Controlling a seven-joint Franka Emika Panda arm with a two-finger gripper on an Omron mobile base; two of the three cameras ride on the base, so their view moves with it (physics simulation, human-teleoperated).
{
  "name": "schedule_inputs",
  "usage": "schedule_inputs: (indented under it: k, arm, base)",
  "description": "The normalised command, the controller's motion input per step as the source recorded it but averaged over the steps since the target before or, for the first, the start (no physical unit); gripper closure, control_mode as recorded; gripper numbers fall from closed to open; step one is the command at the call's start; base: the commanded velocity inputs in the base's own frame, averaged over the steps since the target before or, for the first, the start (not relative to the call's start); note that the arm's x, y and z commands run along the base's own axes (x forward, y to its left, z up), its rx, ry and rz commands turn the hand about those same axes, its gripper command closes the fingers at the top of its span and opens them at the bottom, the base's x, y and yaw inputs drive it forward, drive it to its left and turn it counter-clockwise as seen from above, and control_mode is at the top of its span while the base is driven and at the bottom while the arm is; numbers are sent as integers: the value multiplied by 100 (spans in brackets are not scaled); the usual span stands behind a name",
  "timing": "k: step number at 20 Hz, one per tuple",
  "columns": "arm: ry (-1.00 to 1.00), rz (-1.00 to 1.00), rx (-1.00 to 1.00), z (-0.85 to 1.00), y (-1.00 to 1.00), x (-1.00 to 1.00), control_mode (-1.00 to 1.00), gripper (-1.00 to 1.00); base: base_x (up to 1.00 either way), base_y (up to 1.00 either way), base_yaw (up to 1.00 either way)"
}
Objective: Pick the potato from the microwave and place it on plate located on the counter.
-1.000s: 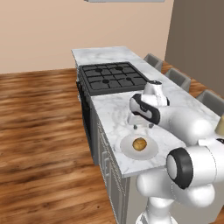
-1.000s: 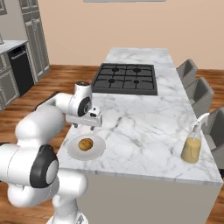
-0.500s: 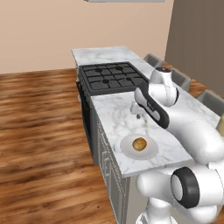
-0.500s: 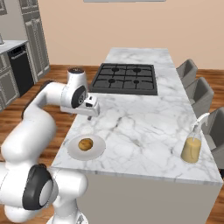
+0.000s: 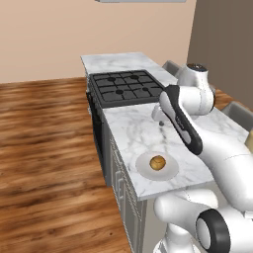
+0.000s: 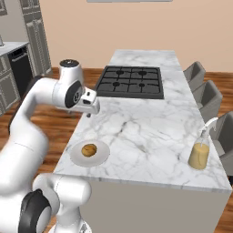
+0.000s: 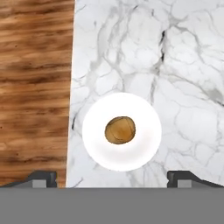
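Observation:
The golden-brown potato (image 5: 157, 162) (image 6: 88, 149) (image 7: 120, 130) lies in the middle of the small pale plate (image 5: 171, 171) (image 6: 103, 155) (image 7: 145, 146), which rests on the marble counter (image 5: 132, 132) (image 6: 145, 132) near its front edge. My gripper (image 5: 160, 121) (image 6: 89, 112) (image 7: 113, 177) hangs well above the plate, a little toward the cooktop, pointing down. It is open and holds nothing; its two fingertips (image 7: 43, 177) stand wide apart on either side of the plate in the hand view. The microwave is out of view.
A black gas cooktop (image 5: 126, 86) (image 6: 132, 81) is set into the counter beyond the plate. A spray bottle of yellow liquid (image 6: 199, 154) stands at the counter's right end. Grey chairs (image 6: 200, 75) line the far side. Wooden floor (image 7: 35, 87) borders the counter edge.
My gripper has risen from just above the plate and drawn back toward the cooktop. The potato has stayed on the plate.

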Motion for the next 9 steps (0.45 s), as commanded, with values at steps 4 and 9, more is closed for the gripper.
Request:
schedule_inputs:
  k: [4,9]
  arm:
    - [-7,0,0,51,0,-35,-100,-100]
    - [-8,0,0,45,0,-33,-100,-100]
  base:
    - [0,0,0]
    - [0,0,0]
